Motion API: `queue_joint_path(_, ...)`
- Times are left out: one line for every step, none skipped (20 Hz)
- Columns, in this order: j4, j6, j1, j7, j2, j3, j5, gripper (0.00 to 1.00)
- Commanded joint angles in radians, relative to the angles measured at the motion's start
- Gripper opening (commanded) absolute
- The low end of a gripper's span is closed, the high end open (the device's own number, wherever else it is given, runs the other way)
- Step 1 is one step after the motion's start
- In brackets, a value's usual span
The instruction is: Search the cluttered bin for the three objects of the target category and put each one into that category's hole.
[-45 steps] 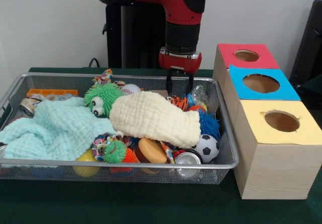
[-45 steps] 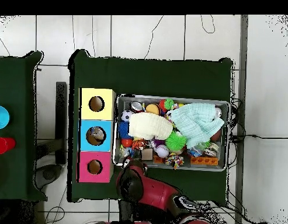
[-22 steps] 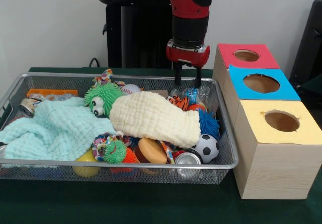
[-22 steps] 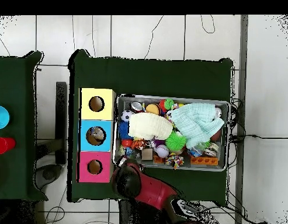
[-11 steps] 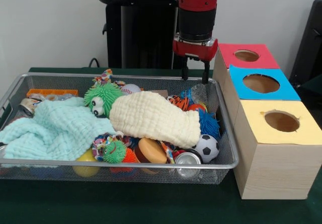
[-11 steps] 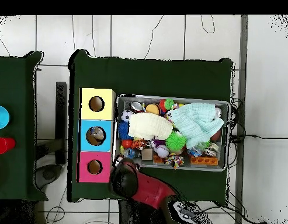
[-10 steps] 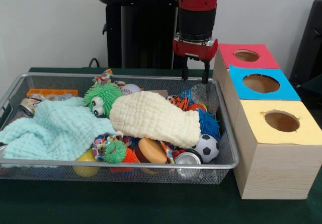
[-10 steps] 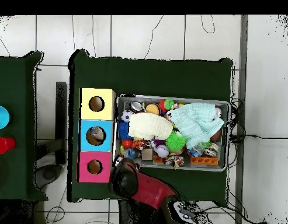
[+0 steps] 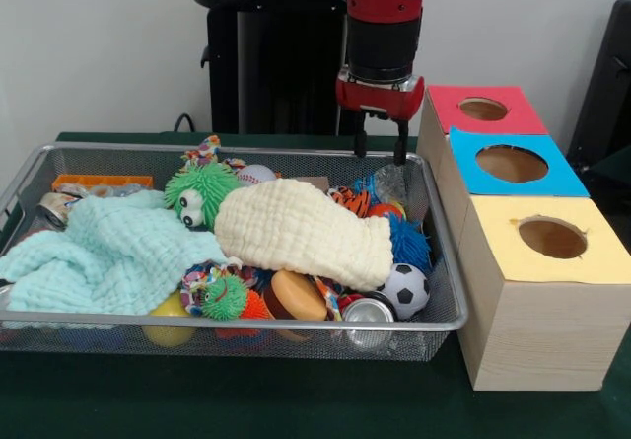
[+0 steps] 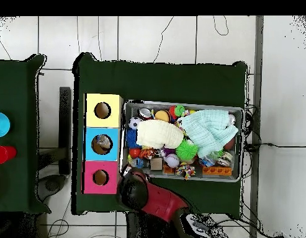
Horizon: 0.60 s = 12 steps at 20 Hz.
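The red and black gripper (image 9: pixel 380 148) hangs above the far right corner of the silver wire-mesh bin (image 9: pixel 439 291), its two thin black fingers (image 9: pixel 361 144) spread apart with nothing between them, their tips level with the bin's far rim. Just below the tips lies a crinkled clear plastic wrapper (image 9: pixel 390 183) beside a spiky blue ball (image 9: pixel 409 244). A cream quilted cloth (image 9: pixel 301 230) lies across the middle of the bin, and a mint green cloth (image 9: pixel 108 252) covers its left half, with a fuzzy green toy with bulging eyes (image 9: pixel 200 191) between them. At the front sit a small black and white football (image 9: pixel 404 288), a silver can (image 9: pixel 367 311) and an orange disc (image 9: pixel 299 294). To the right of the bin stands a wooden box (image 9: pixel 532 321) with three round holes, framed in red (image 9: pixel 483 109), blue (image 9: pixel 511 163) and yellow (image 9: pixel 552 237).
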Motion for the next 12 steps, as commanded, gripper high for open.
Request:
queue_joint_path(-0.073,0.037,-0.044,0.199,0.014,0.081,0.036,1.00)
queue_joint_path(-0.074,0.031,-0.049,0.198,0.018,0.087,0.032,1.00)
queue_joint_path(-0.075,0.013,-0.052,0.202,0.029,0.094,0.028,1.00)
queue_joint_path(-0.075,-0.006,-0.055,0.206,0.039,0.102,0.024,1.00)
queue_joint_path(-0.077,-0.019,-0.055,0.209,0.048,0.107,0.021,1.00)
queue_joint_path(-0.081,-0.042,-0.054,0.212,0.060,0.111,0.015,1.00)
queue_joint_path(-0.082,-0.052,-0.054,0.214,0.068,0.114,0.013,1.00)
queue_joint_path(-0.083,-0.076,-0.059,0.221,0.084,0.126,0.006,1.00)
queue_joint_path(-0.081,-0.091,-0.062,0.225,0.092,0.132,0.001,1.00)
queue_joint_path(-0.082,-0.123,-0.068,0.233,0.109,0.146,-0.012,1.00)
queue_joint_path(-0.082,-0.128,-0.069,0.236,0.112,0.151,-0.011,1.00)
queue_joint_path(-0.082,-0.146,-0.070,0.243,0.120,0.161,-0.014,1.00)
